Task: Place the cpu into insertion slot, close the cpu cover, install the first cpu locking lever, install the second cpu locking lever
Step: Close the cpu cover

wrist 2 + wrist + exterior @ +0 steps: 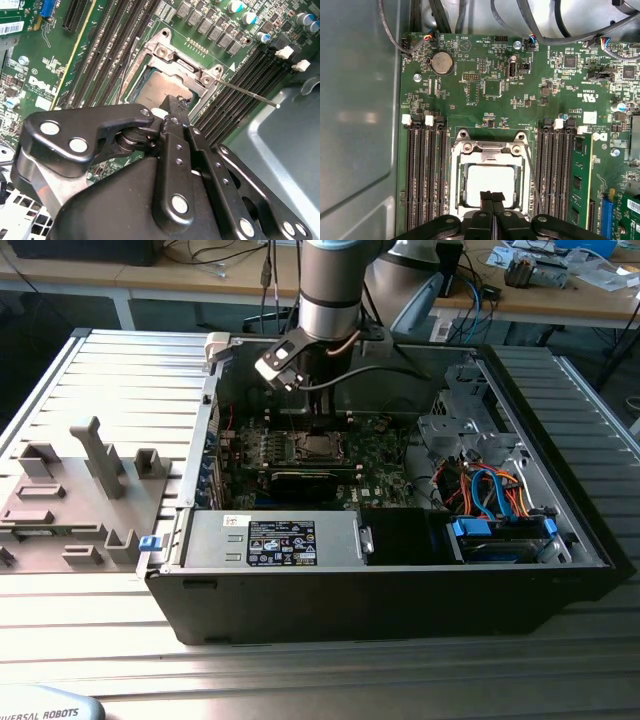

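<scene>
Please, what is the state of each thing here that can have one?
cpu: seated, showing through the cover's window.
cpu cover: down flat over the cpu.
locking lever: free, sticking out sideways, apparently not latched.
claw: shut, holding nothing, tips at the cpu's edge.
computer case: open, side panel off.
</scene>
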